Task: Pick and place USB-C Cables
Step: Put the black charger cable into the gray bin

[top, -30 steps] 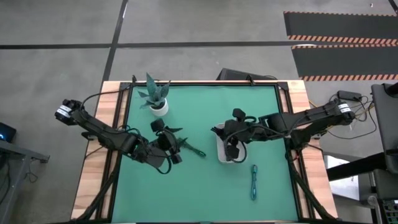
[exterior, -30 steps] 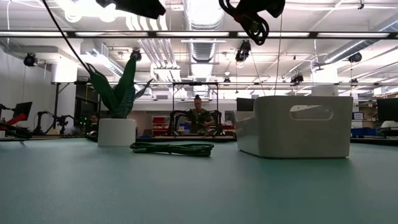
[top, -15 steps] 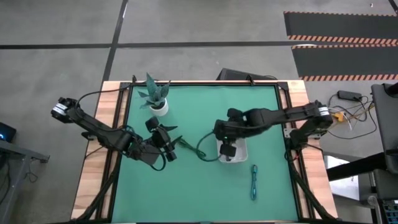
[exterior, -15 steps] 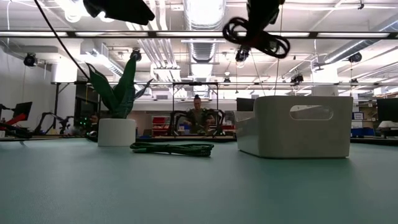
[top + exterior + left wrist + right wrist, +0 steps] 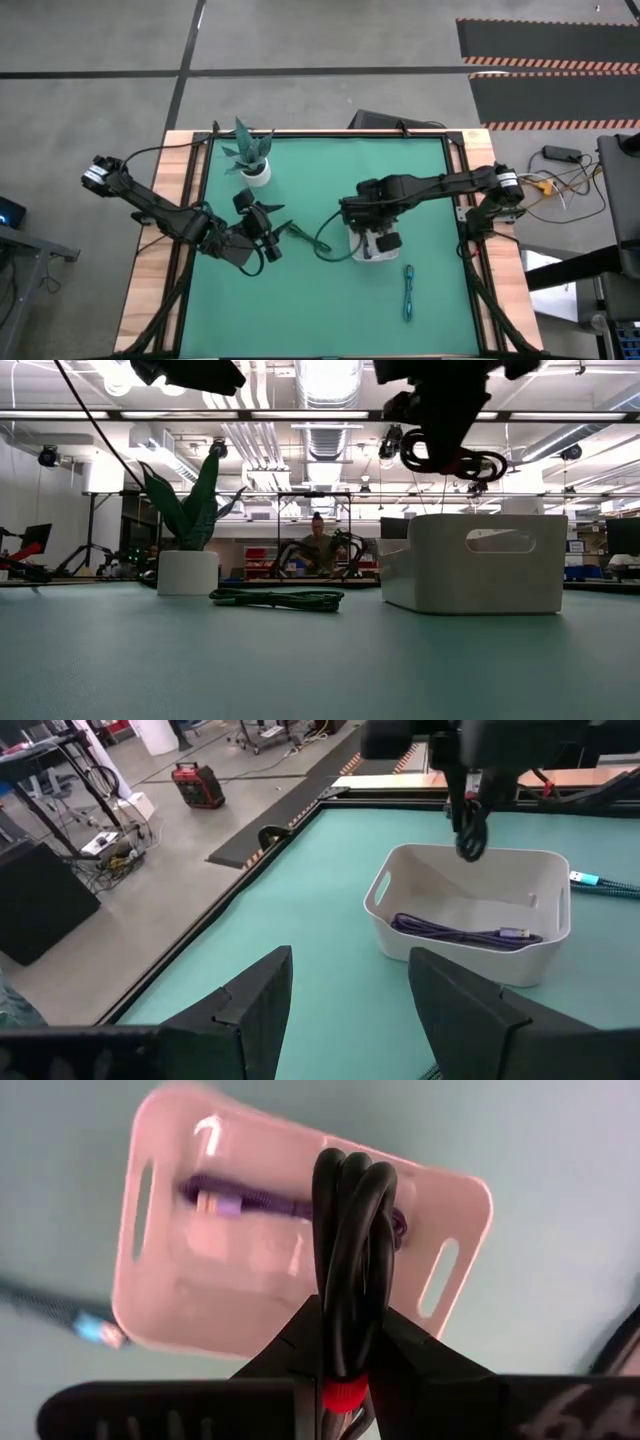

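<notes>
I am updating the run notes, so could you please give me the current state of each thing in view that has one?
Right gripper: shut on the black cable, above the white tray.
Black cable: coiled, held in the air, not yet in the tray.
White tray: upright, holding a purple cable.
Purple cable: lying in the tray.
Green cable: lying on the table.
Teal cable: lying on the table.
Left gripper: open, empty.

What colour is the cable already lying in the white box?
Purple. The cable in the white box shows best in the left wrist view.
</notes>
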Robot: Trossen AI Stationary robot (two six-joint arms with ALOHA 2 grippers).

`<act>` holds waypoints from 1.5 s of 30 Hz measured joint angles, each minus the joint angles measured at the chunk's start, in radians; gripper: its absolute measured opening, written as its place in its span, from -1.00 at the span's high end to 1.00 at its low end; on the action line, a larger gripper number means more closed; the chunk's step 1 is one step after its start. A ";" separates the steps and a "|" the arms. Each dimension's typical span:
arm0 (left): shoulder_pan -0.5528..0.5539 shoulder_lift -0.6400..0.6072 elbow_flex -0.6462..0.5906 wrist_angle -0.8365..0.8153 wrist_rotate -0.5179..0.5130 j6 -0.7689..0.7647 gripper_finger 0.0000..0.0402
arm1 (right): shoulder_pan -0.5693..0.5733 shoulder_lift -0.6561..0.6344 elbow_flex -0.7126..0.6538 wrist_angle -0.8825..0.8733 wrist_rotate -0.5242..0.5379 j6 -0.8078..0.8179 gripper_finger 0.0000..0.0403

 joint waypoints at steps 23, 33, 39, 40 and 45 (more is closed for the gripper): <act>-0.002 0.000 -0.002 0.000 0.001 0.002 0.07 | 0.005 0.004 -0.225 0.196 0.006 -0.894 0.81; -0.002 0.000 -0.003 0.000 0.001 0.002 0.07 | -0.009 0.005 -0.335 0.281 0.006 -0.931 0.81; -0.002 0.000 -0.003 0.000 0.001 0.003 0.07 | -0.013 0.005 -0.349 0.343 0.006 -0.906 0.81; -0.002 0.000 -0.003 0.000 0.001 0.003 0.07 | -0.013 0.005 -0.349 0.357 0.006 -0.906 0.81; -0.002 0.000 -0.003 0.000 0.001 0.003 0.07 | -0.016 0.013 -0.349 0.361 0.006 -0.873 0.81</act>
